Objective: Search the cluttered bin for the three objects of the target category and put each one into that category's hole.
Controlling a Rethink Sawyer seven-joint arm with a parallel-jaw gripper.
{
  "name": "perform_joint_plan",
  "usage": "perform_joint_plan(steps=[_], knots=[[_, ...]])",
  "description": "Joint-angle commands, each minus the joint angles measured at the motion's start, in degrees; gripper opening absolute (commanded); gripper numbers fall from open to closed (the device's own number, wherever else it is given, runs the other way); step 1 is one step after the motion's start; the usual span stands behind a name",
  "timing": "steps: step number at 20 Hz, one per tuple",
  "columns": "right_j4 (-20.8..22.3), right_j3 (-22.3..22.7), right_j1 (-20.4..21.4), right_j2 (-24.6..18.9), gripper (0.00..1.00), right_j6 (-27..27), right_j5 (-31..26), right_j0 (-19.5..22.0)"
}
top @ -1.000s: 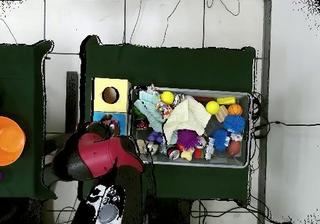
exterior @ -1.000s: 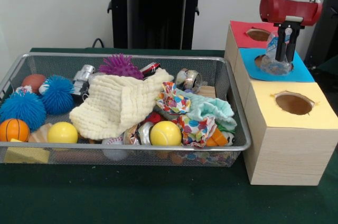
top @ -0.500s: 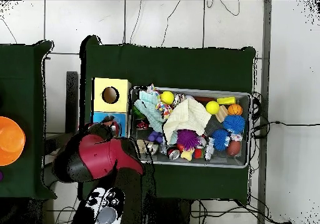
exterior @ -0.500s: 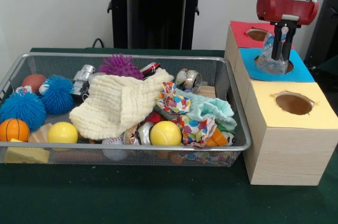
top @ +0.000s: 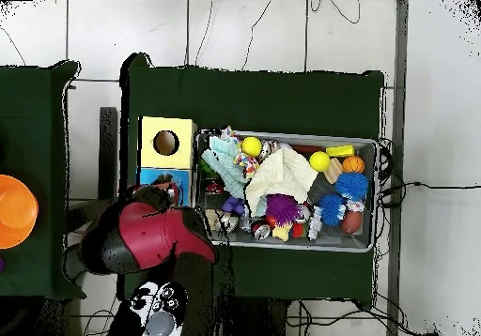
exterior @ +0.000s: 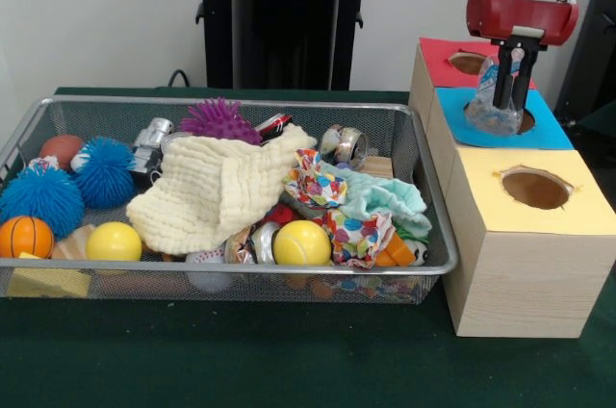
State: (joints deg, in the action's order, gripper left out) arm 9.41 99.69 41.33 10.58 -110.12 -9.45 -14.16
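one clear crumpled plastic thing (exterior: 493, 112) held over the blue box's hole (exterior: 525, 121), its bottom touching the rim | likely light, thin, crushable, slippery; best pinched at its upper part | pincer (exterior: 507, 100) clamped on it; arm hangs down at a tilt, fingers slanted | bin (exterior: 423, 264) still cluttered

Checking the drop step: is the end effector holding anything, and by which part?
Yes: the end effector grips a clear crumpled plastic item near its top, above the blue hole.
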Motion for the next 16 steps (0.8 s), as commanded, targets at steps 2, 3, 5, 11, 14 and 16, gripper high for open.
perform_joint_plan(steps=[2,3,5,11,14,16], knots=[[-2.32,4.36,-5.33,-0.80,0.00,-10.95,-1.09,-0.31],[-2.40,4.44,-5.30,-0.78,0.00,-10.91,-1.08,-0.37],[-2.63,4.60,-5.20,-0.72,0.00,-10.83,-0.96,-0.53],[-3.53,4.98,-5.27,-0.14,0.00,-11.05,-0.85,-1.41],[-3.84,5.02,-5.21,0.04,0.00,-10.97,-0.83,-1.59],[-3.95,5.04,-5.22,-0.02,0.00,-10.85,-0.66,-1.49]])
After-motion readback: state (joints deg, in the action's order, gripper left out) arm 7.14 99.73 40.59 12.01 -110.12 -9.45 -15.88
